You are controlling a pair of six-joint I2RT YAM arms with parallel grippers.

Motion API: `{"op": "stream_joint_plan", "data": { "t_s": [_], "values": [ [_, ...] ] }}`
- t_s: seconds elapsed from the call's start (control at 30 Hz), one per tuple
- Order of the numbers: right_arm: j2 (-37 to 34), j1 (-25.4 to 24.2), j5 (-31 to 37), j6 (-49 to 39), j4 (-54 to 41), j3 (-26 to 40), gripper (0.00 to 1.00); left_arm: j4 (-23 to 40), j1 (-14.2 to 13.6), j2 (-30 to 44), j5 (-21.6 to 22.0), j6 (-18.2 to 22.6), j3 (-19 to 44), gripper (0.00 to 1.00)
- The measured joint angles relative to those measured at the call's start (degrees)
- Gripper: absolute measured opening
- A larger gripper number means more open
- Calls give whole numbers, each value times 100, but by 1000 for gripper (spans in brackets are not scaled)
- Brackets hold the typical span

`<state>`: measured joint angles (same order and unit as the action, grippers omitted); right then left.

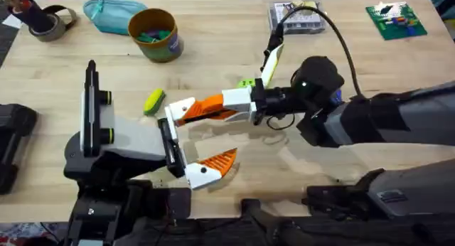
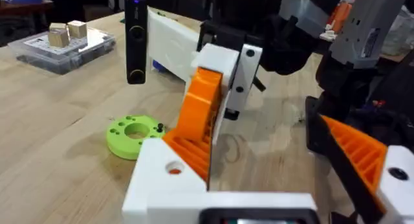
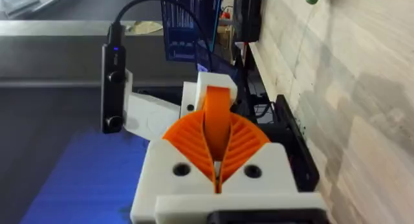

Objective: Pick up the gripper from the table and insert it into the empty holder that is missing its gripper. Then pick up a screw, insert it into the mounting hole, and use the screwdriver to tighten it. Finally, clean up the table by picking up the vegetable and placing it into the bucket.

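My right gripper (image 1: 202, 111) (image 3: 217, 130) reaches in from the right, shut on the gripper (image 3: 217, 111), an orange strip standing up between its pads. That piece meets the holder (image 1: 182, 107) (image 2: 162, 179), the white pointed mount on the black bar (image 1: 169, 143). My left gripper (image 1: 210, 136) (image 2: 265, 140) is open wide; its other mount (image 1: 202, 175) carries an orange ribbed pad. The yellow-green vegetable (image 1: 153, 101) lies on the table just beyond the holder. Farther back stands the mustard bucket (image 1: 153, 34). A blue sliver of the screwdriver (image 1: 335, 97) peeks from behind the right wrist.
A green disc with holes (image 2: 132, 136) (image 1: 247, 82) lies beside the right gripper, a small dark screw at its edge. At the back are a teal pouch (image 1: 114, 15), a tape roll (image 1: 50, 22), a clear box (image 1: 295, 17) and a green board (image 1: 396, 20).
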<state>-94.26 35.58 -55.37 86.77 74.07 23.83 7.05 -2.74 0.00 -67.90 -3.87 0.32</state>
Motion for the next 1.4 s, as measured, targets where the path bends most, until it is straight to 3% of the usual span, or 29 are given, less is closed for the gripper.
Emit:
{"op": "stream_joint_plan", "data": {
  "t_s": [0.67,1.4],
  "values": [
    [0,-132,-364,-156,-16,16,10,16,-22,0,-98,38,0,991],
    [0,-126,-280,-154,-2,15,10,17,-22,0,-109,41,0,991]
  ]
}}
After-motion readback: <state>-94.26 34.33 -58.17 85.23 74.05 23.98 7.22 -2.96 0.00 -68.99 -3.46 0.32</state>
